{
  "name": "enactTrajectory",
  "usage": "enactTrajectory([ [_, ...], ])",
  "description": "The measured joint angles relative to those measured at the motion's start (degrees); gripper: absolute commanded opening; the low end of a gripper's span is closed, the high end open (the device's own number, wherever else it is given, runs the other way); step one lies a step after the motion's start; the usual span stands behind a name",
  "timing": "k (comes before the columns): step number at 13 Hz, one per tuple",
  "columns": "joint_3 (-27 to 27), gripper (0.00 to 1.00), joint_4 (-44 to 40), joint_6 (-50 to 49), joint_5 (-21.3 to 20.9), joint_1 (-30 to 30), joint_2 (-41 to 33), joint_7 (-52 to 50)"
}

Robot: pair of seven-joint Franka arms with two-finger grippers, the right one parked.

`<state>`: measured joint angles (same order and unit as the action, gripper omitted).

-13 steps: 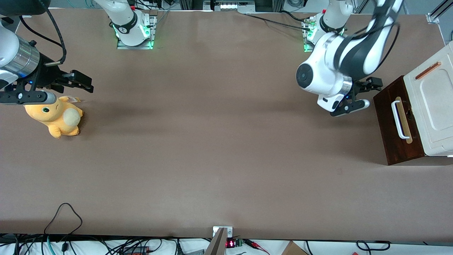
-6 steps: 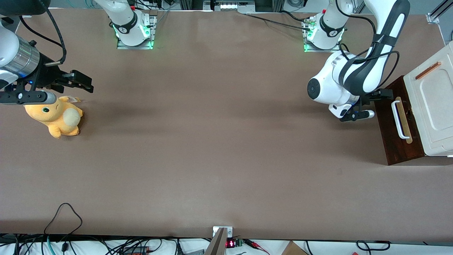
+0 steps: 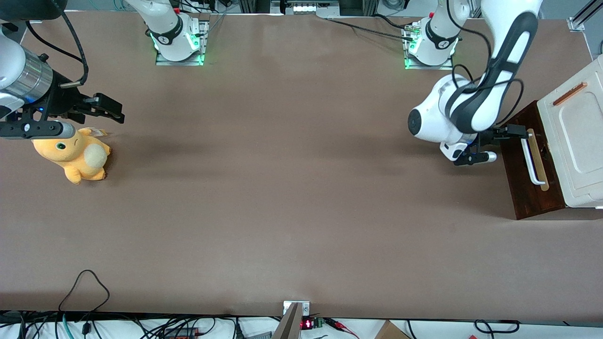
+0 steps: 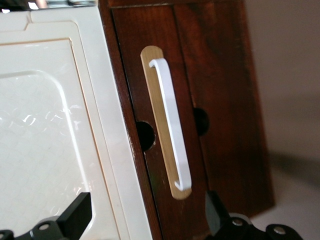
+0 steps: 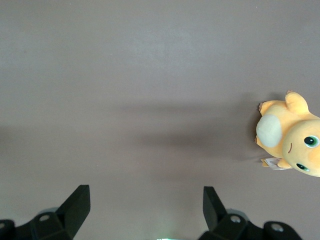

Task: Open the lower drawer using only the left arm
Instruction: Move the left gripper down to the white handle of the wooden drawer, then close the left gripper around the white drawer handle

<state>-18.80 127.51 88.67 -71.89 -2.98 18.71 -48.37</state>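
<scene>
Right now the gripper (image 3: pixel 500 143) hovers just in front of the lower drawer (image 3: pixel 523 165), fingers (image 4: pixel 75 215) spread wide, one tip at the end of the white bar handle (image 3: pixel 531 160) farther from the front camera. Drawer front and cream cabinet top (image 3: pixel 574 136) sit at the working arm's end of the table (image 3: pixel 282 188), with bare tabletop stretching away in front of the drawer. Overhead, the left arm (image 3: pixel 471 108) bends down from its base, elbow high, wrist level toward the drawer.

dark brown lower drawer (image 3: pixel 523 174), white handle (image 4: pixel 172 131), black gripper (image 3: pixel 500 142)
</scene>
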Motion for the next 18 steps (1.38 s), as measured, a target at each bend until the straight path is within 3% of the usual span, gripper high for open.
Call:
enactTrajectory([
  [3,4.6,0.97,0.0,-0.9,-6.1,0.6,6.0,-6.0],
  [6,6.3,0.94,-0.8,-1.0,-9.1,0.6,8.6,-7.0],
  [10,6.6,0.74,-2.4,-1.2,-9.2,0.9,9.4,-7.0],
  [16,7.6,0.73,-3.0,-1.2,-10.9,1.0,11.0,-7.0],
  [18,8.3,0.66,-3.1,-1.2,-11.8,1.0,11.6,-7.1],
])
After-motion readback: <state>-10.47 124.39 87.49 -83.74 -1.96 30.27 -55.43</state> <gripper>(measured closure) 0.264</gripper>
